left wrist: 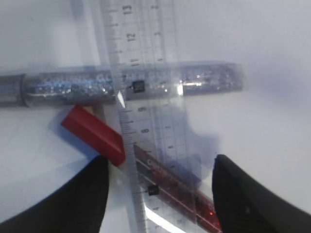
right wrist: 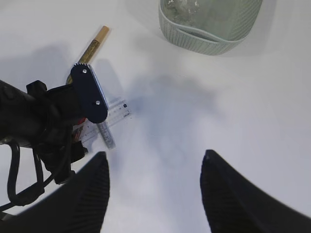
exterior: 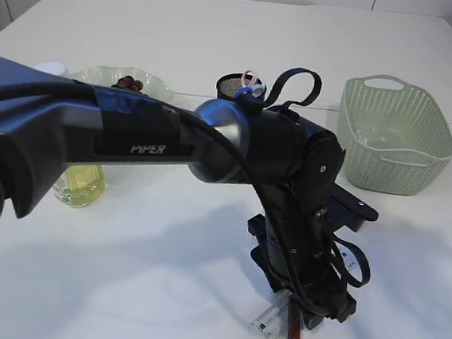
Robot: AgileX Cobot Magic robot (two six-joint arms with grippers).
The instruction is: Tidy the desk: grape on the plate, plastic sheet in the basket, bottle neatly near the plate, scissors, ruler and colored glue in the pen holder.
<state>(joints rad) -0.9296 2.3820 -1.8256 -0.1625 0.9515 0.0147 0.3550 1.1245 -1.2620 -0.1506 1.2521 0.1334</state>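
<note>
Here, basket [exterior: 395,136] holding plastic sheet [right wrist: 187,8]

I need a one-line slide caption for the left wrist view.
Open left pincer above a clear ruler lying across silver and red glue pens.

The ruler [left wrist: 146,97] was clear glossy plastic, the glitter glue tube [left wrist: 131,87] transparent and sparkly, the red glue pen's cap [left wrist: 95,133] smooth matt plastic, the basket [exterior: 393,137] perforated matt plastic, the table [exterior: 120,271] smooth, matt white.

Clear ruler [left wrist: 146,97] flat across silver glitter glue [left wrist: 131,86] and red glue [left wrist: 97,134]
</note>
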